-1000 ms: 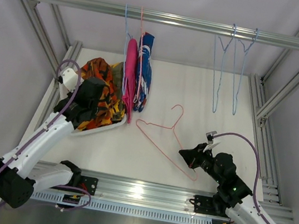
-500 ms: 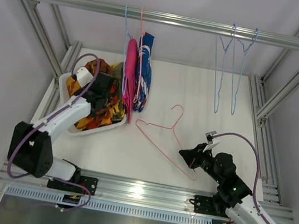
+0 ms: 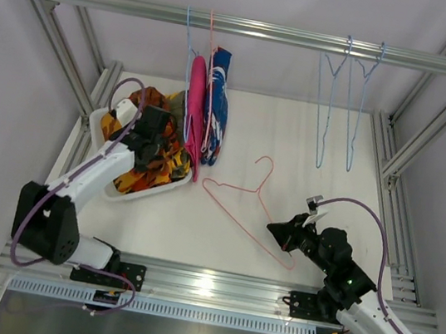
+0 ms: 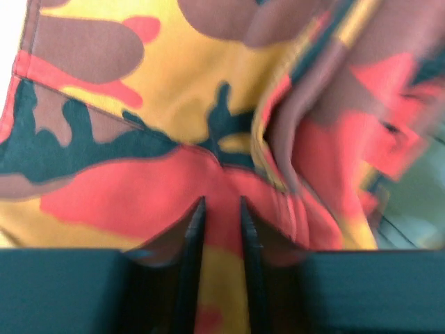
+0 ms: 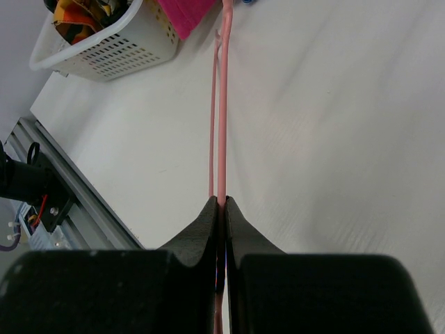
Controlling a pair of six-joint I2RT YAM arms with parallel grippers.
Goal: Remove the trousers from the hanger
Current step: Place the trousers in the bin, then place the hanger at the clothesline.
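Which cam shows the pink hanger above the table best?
Top external: the whole pink hanger is held above the table. Right wrist shows only its wire in the shut right pincer. Left wrist shows only camo cloth.

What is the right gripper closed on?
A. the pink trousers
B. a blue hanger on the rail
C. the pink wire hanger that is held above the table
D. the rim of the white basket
C: in the right wrist view the right gripper is shut on the thin wire of the pink hanger, which it holds above the table.
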